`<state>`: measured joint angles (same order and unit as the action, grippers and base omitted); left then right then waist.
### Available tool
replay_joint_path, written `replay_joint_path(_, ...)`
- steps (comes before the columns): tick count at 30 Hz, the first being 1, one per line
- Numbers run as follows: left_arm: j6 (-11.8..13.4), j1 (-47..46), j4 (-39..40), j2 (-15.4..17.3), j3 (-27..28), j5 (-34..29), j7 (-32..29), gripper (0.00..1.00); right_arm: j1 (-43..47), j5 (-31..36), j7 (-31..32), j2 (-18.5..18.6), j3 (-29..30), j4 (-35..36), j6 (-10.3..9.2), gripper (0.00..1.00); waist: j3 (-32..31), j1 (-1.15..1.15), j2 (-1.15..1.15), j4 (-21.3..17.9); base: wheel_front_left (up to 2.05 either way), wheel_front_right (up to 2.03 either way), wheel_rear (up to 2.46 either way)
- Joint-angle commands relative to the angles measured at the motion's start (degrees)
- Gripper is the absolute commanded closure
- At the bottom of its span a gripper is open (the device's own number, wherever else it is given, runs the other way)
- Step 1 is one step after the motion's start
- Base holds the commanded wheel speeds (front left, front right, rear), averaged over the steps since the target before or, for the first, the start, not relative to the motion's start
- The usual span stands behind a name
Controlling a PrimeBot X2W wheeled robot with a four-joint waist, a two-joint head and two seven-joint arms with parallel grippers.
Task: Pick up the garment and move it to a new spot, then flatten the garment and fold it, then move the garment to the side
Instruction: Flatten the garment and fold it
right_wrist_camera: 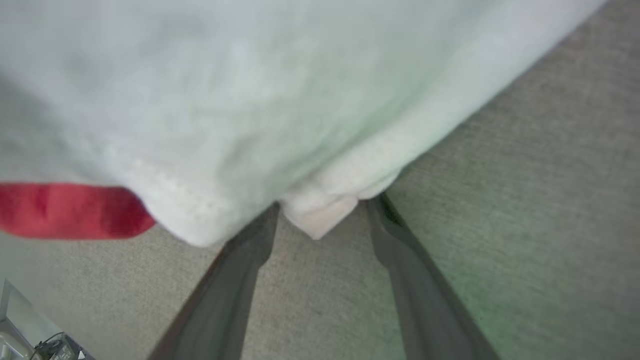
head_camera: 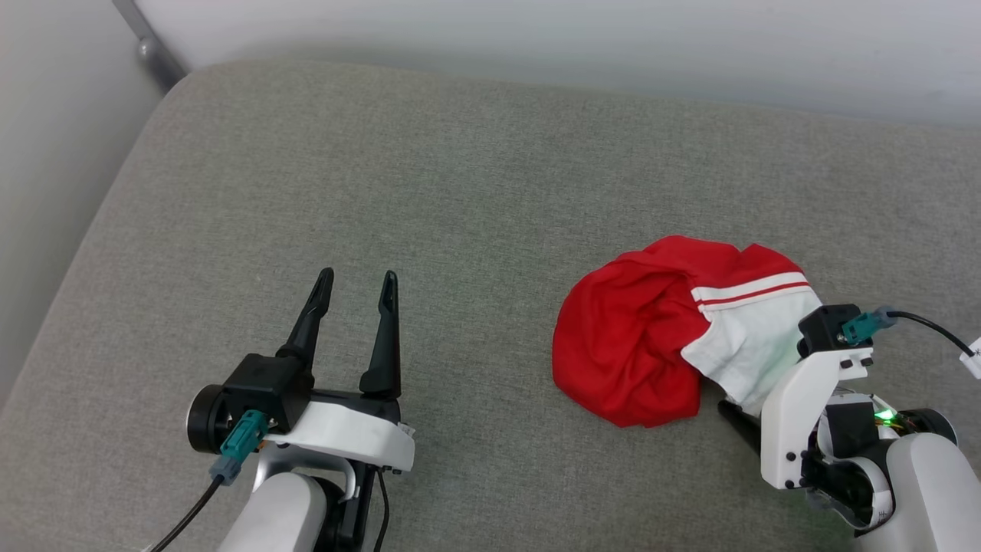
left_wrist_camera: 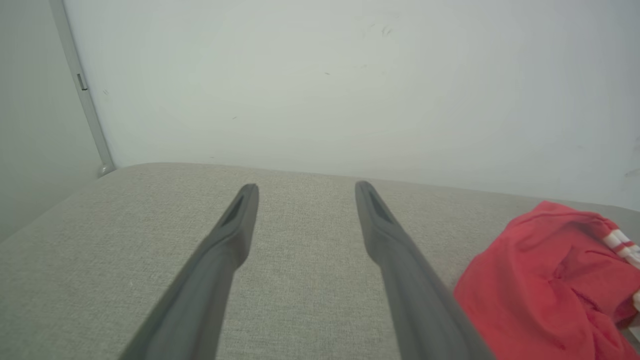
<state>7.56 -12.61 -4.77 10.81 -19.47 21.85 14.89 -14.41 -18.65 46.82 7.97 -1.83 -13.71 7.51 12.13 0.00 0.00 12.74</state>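
Observation:
The garment [head_camera: 628,345] lies crumpled on the right of the grey cushion [head_camera: 460,192], a red heap with a white sleeve and a red-white striped trim on its right side. My right gripper [head_camera: 736,406] sits at the sleeve's near edge, mostly covered by its own wrist. In the right wrist view the right gripper [right_wrist_camera: 325,205] is open, and a fold of the white sleeve [right_wrist_camera: 250,100] hangs between its fingertips. My left gripper [head_camera: 356,276] stands open and empty at the lower left, well apart from the garment. The left wrist view has the left gripper [left_wrist_camera: 306,187] and the garment [left_wrist_camera: 545,280] at its right.
A pale wall [head_camera: 536,38] runs behind the cushion. A grey metal post [head_camera: 146,46] stands at the cushion's far left corner. The cushion's left edge [head_camera: 84,253] drops off beside a light wall. Bare cushion spreads to the left of the garment and beyond it.

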Motion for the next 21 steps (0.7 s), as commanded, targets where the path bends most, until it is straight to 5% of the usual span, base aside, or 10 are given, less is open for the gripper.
replay_joint_path(1, -0.2, -0.6, -0.1, 0.0, 0.3, -0.3, 0.3, 0.0, 1.1, -0.2, 0.3, -0.4, -1.0, -2.6, -0.04, 0.94, 0.0, 0.0, 0.0, -0.2, 0.0, 0.0, 0.0)
replay_joint_path(2, -0.3, -0.6, -0.3, 0.0, 0.3, -0.4, 0.3, 0.0, 0.9, -0.4, 0.1, -0.4, -1.3, -2.8, -0.03, 1.0, -0.2, 0.0, 0.0, -0.5, 0.0, 0.0, 0.0)
replay_joint_path(12, -0.4, 0.6, -0.9, 0.1, 0.7, -1.0, 0.4, 0.0, -2.7, -0.8, -7.1, 2.8, -2.9, 0.4, -0.03, 1.0, -2.7, 0.0, 0.0, -2.5, 0.0, 0.0, 0.0)
replay_joint_path(21, 0.3, 3.0, -0.2, 0.6, 1.6, -1.1, 0.4, 0.0, -1.8, 2.2, -7.0, 6.6, 1.3, 11.2, -0.04, 1.0, -5.5, 0.0, 0.0, -6.6, 0.0, 0.0, 0.0)
